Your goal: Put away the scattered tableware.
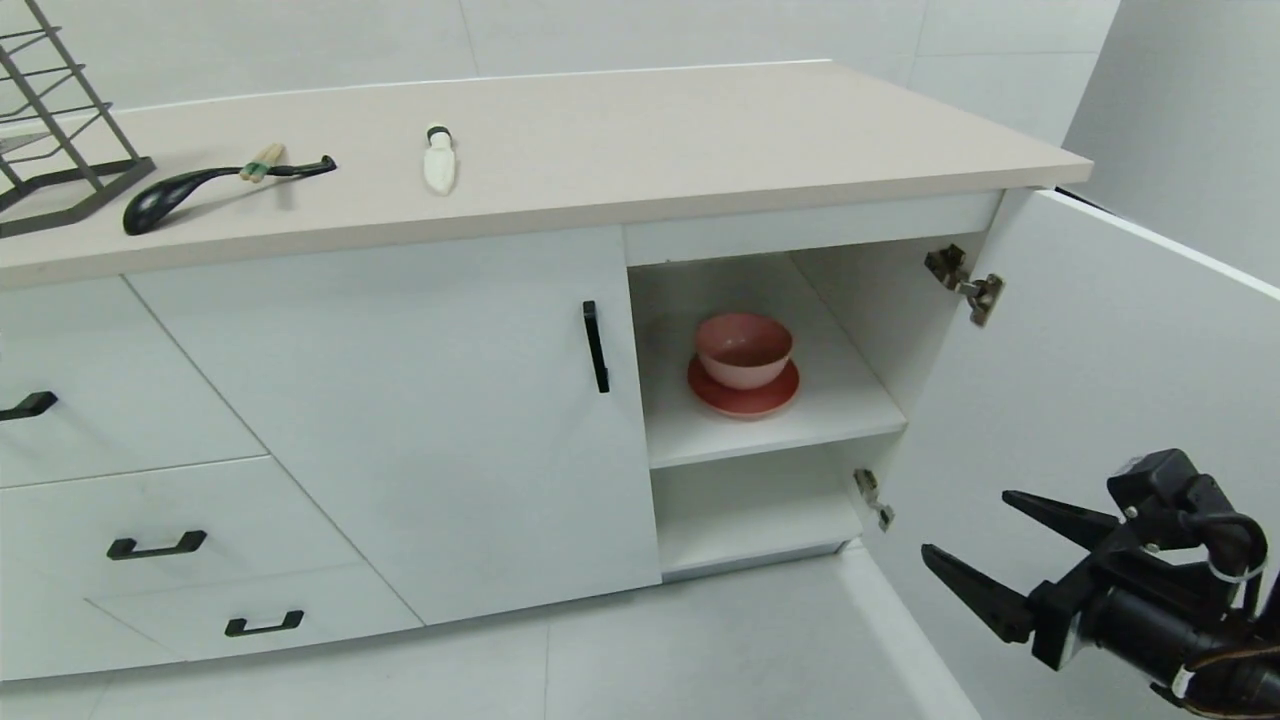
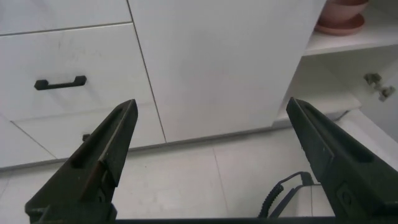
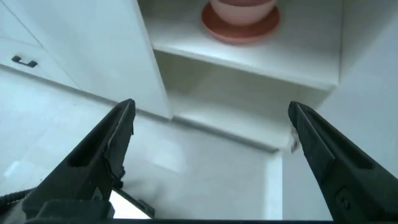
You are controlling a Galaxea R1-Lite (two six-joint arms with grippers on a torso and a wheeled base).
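**Both claws released; tableware split btw bench and cupboard**

I've got the right claw (image 1: 965,522) in the lower right of the head view. Its fingers are spread wide w/ nothing in them, just in front of the swung-open cupboard door (image 1: 1100,380). The left claw (image 2: 211,102) is likewise released and empty in its own wrist view, w/ white drawer fronts (image 2: 68,56) beyond it.

Stowed items: the pink bowl (image 1: 744,348) sits upright on the red plate (image 1: 745,397). Both are on the upper shelf (image 1: 690,430) of the open compartment, centre-right of the head frame. The right wrist view has the same pair at its top edge.

Loose items are on the bench (image 1: 750,130), upper left of the head frame. The black ladle (image 1: 165,200) lies flat, and the chopsticks (image 1: 262,163) overlap its handle. A white utensil w/ a black tip (image 1: 439,165) lies apart from them, nearer top centre. A dark wire rack (image 1: 60,130) stands at the far upper-left edge, near the ladle's scoop. The closed door's black handle (image 1: 596,346) is just left of the open compartment.
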